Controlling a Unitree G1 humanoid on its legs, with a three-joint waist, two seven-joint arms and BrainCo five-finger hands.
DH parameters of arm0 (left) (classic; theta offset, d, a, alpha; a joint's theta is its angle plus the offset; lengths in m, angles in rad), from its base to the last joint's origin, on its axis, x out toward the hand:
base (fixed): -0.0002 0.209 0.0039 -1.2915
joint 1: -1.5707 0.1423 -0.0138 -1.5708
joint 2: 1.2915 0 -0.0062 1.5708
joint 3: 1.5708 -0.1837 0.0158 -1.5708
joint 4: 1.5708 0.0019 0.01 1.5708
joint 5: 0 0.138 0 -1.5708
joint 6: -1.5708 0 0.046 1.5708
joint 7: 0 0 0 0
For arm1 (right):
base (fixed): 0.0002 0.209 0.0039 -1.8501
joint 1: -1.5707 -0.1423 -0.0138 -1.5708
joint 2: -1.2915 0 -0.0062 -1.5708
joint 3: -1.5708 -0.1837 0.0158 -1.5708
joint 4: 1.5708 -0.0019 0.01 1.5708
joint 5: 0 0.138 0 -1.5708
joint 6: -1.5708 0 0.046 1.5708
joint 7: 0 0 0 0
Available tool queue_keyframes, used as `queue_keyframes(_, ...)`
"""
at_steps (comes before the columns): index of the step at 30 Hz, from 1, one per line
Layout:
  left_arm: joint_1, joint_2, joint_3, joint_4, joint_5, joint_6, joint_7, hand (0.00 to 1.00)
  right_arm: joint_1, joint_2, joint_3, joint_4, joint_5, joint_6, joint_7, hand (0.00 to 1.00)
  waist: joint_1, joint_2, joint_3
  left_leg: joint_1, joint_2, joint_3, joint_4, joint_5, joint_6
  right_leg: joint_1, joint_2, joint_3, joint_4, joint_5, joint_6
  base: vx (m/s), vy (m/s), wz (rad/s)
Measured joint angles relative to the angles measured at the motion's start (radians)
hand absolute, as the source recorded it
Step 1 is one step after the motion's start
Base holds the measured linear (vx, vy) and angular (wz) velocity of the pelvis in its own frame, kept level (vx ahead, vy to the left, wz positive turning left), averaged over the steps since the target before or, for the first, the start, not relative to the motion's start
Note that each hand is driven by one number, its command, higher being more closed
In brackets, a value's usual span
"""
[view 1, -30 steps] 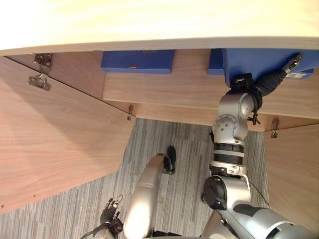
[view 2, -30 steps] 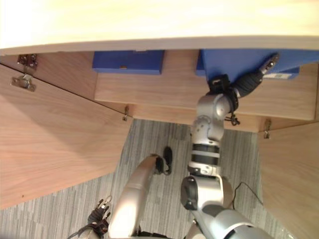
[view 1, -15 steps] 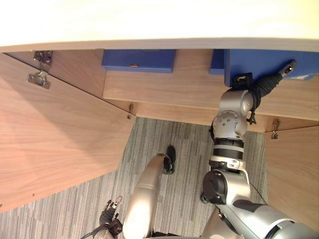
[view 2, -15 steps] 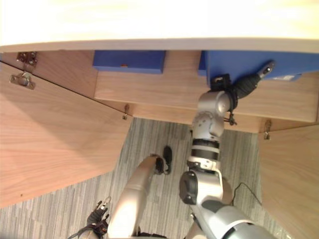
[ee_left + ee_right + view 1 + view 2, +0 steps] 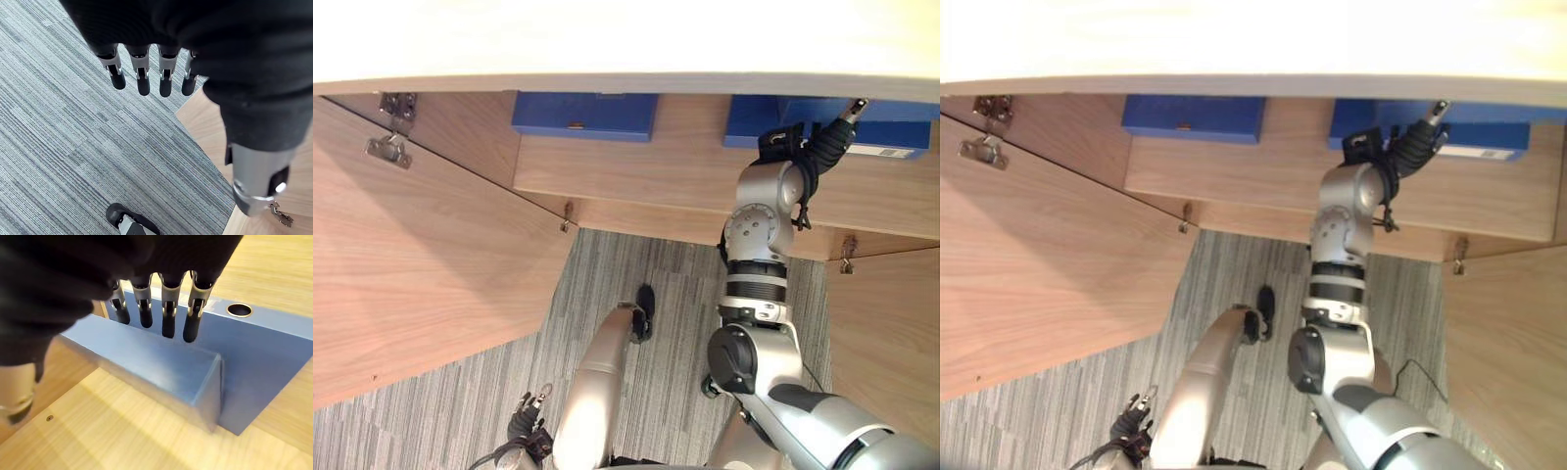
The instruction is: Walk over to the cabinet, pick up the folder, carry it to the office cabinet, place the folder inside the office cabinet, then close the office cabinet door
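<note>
Folder [image 5: 744, 119]: blue, lying on the cabinet shelf [image 5: 646, 176] toward the shelf's right end, under the cabinet's pale top. The long axis runs along the shelf, parallel to its front edge. A white label [image 5: 886, 152] shows on the folder's front-facing side, at the end nearer the shelf's right end. In the right wrist view a round finger hole [image 5: 239, 310] shows in a flat blue face behind the nearer blue block [image 5: 146, 360]. Cannot tell whether these are one folder or two.

Right hand [image 5: 829, 137]: reaches in over the shelf's front edge and sits above the folder. Its fingers [image 5: 168, 313] are straight and side by side, with nothing clasped. The dark tips are at the folder's upper ridge; contact looks likely but is not certain.

Second blue folder [image 5: 583, 116]: at the shelf's left end, well apart from the first.

Left hand [image 5: 164, 78]: hangs low, well below the shelf, over grey striped carpet [image 5: 675, 323]. Its fingers are straight and it is empty.

The left cabinet door [image 5: 421, 264] stands swung open.
</note>
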Motion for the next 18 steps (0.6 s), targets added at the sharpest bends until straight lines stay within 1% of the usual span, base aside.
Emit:
queue_keyframes(9, -0.016, 0.003, 0.000, 0.011, 0.003, 0.000, 0.006, 0.00, 0.007, 0.005, 0.002, 0.000, -0.002, -0.001, -0.001, 0.00, -0.005, -0.002, 0.001, 0.014, 0.004, 0.004, -0.028, 0.013, -0.003, 0.004, 0.008, 0.000, -0.021, 0.009, -0.003, 0.00, -0.027, -0.02)
queue_keyframes(11, -0.016, 0.004, 0.000, 0.011, 0.003, 0.001, 0.006, 0.00, 0.014, 0.004, 0.013, 0.000, -0.024, 0.005, 0.001, 0.00, -0.008, -0.002, 0.001, 0.018, 0.007, 0.005, -0.029, 0.013, -0.003, 0.008, 0.012, 0.000, -0.026, 0.011, -0.003, 0.00, -0.036, -0.06)
queue_keyframes(13, -0.016, 0.007, 0.002, 0.011, 0.003, 0.000, 0.007, 0.00, 0.055, 0.000, 0.074, 0.000, -0.138, 0.068, 0.017, 0.00, -0.015, -0.006, 0.004, 0.034, 0.016, 0.009, -0.042, 0.014, -0.005, 0.021, 0.022, 0.001, -0.042, 0.019, -0.002, 0.00, -0.036, -0.11)
queue_keyframes(14, -0.016, 0.008, 0.002, 0.011, 0.003, -0.001, 0.007, 0.00, 0.063, 0.001, 0.088, 0.001, -0.177, 0.095, 0.031, 0.00, -0.019, -0.007, 0.005, 0.038, 0.017, 0.009, -0.047, 0.015, -0.006, 0.024, 0.025, 0.001, -0.048, 0.021, -0.003, -0.01, -0.037, -0.13)
queue_keyframes(16, -0.016, 0.009, 0.004, 0.011, 0.003, -0.005, 0.006, 0.00, 0.092, -0.006, 0.152, 0.012, -0.324, 0.189, 0.100, 0.00, -0.026, -0.011, 0.006, 0.048, 0.022, 0.012, -0.062, 0.018, -0.009, 0.029, 0.034, 0.005, -0.064, 0.030, -0.004, -0.02, -0.040, -0.13)
queue_keyframes(17, -0.016, 0.009, 0.006, 0.011, 0.003, -0.005, 0.006, 0.00, 0.095, -0.009, 0.170, 0.018, -0.354, 0.208, 0.119, 0.00, -0.028, -0.012, 0.006, 0.048, 0.025, 0.013, -0.064, 0.018, -0.010, 0.028, 0.038, 0.005, -0.068, 0.032, -0.005, -0.02, -0.037, -0.14)
queue_keyframes(18, -0.017, 0.008, 0.014, 0.011, 0.003, -0.005, 0.006, 0.00, 0.101, -0.014, 0.205, 0.035, -0.418, 0.246, 0.164, 0.00, -0.032, -0.015, 0.008, 0.048, 0.034, 0.016, -0.064, 0.018, -0.010, 0.028, 0.045, 0.005, -0.074, 0.035, -0.006, -0.01, -0.036, -0.12)
